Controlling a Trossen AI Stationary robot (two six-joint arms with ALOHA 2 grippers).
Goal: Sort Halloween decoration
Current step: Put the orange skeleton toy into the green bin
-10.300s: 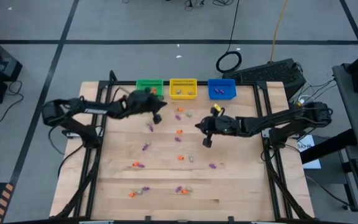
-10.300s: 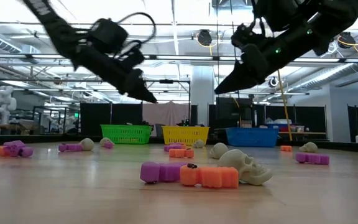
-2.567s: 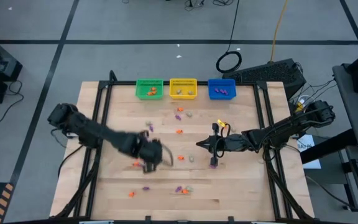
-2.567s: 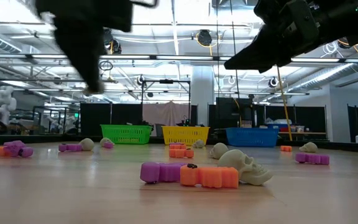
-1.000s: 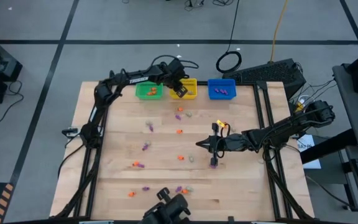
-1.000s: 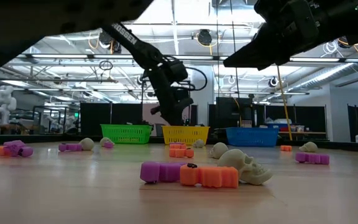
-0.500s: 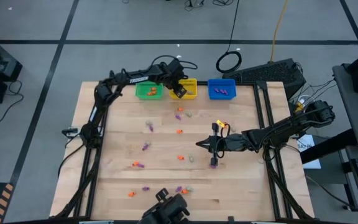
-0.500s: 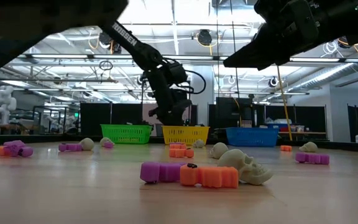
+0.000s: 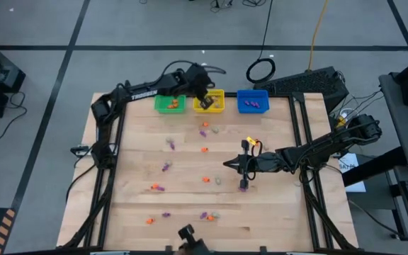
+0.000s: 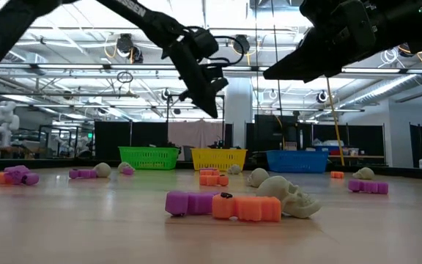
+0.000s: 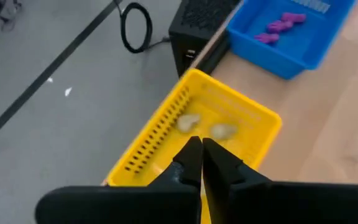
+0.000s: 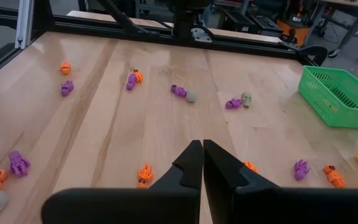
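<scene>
Small orange, purple and pale trinkets lie scattered on the wooden table, such as an orange one and a purple one. In the low view a purple piece, an orange piece and a pale skull lie close together. My left gripper is shut and hangs above the yellow basket, which holds at least three pale trinkets. My right gripper is shut, raised over the table's right middle, nothing between its fingers.
The green basket, yellow basket and blue basket stand in a row at the far edge; the blue one holds purple pieces. A black frame runs along both table sides. A dark object shows at the near edge.
My left gripper has risen above the yellow basket and tipped so its fingers slant downward, staying shut. Its arm has swung a little toward the table's right. My right arm has shifted and risen a little.
</scene>
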